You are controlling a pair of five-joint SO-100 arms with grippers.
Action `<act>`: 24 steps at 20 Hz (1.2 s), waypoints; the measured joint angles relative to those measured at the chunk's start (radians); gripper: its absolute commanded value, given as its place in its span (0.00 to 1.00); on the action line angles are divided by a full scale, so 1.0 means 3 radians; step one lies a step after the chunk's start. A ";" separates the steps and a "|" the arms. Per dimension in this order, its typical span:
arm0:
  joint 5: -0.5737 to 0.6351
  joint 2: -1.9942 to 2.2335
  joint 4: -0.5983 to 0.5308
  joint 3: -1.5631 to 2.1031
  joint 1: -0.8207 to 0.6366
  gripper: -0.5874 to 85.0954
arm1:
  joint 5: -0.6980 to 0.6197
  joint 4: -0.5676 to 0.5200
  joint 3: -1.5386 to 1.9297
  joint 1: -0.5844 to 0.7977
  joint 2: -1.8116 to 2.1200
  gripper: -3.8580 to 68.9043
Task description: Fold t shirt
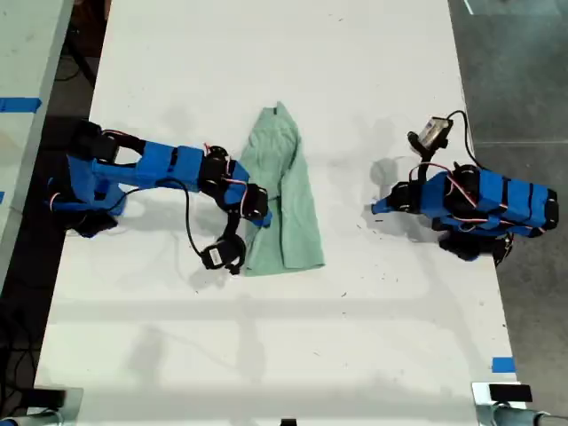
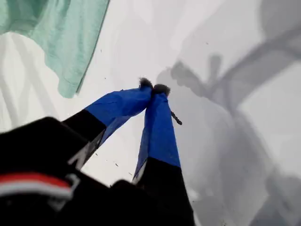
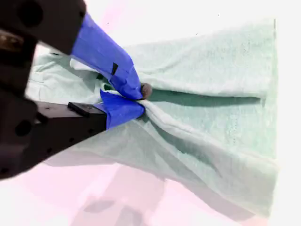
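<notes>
Progress: we judge the fold as partly done. The t shirt lies near the middle of the white tabletop as a long strip, narrow at its far end and wider at its near end, with one side apparently already laid over the body. The second wrist view shows a lengthwise ridge of bunched cloth. We see no end-to-end fold yet, so that step and some smoothing appear to remain.

My second claw, on the arm at the exterior view's left, is pinched tight on a ridge of the t shirt cloth around mid-length, jaws nearly together with fabric between them.

My first claw, on the arm at the exterior view's right, has its tips meeting on nothing. It sits over bare tabletop, well apart from the garment; only a hem corner shows in its wrist view.

Count: one t shirt, two arms, two claws, one tabletop. Blue tape marks sit at the tabletop's edge.
</notes>
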 measured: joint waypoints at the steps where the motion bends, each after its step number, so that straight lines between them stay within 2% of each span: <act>1: 0.0020 -0.0072 -0.0066 0.0000 -0.0026 0.02 | 0.0000 0.0000 0.0000 0.0000 0.0000 0.06; 3: 0.0031 -0.0230 -0.0169 0.0000 -0.0092 0.07 | 0.0000 0.0000 0.0000 0.0000 0.0000 0.06; 5: 0.0036 -0.0383 -0.0245 0.0000 -0.0133 0.17 | 0.0000 0.0000 0.0000 0.0000 0.0000 0.06; 10: 0.0102 -0.0491 -0.0394 0.0000 -0.0159 0.20 | 0.0000 0.0000 0.0000 0.0000 0.0000 0.06; 13: 0.0169 -0.0486 -0.0404 0.0000 -0.0159 0.17 | 0.0000 0.0000 0.0000 0.0000 0.0000 0.06; 18: 0.0261 0.0164 -0.0148 0.0000 -0.0153 0.01 | 0.0000 0.0000 0.0000 0.0000 0.0000 0.06; 21: 0.0302 0.0890 0.0128 0.0092 -0.0153 0.01 | 0.0000 0.0000 0.0000 0.0000 0.0000 0.06; 24: 0.0368 0.1897 0.0153 0.0869 -0.0225 0.01 | 0.0000 0.0000 0.0000 0.0000 0.0000 0.06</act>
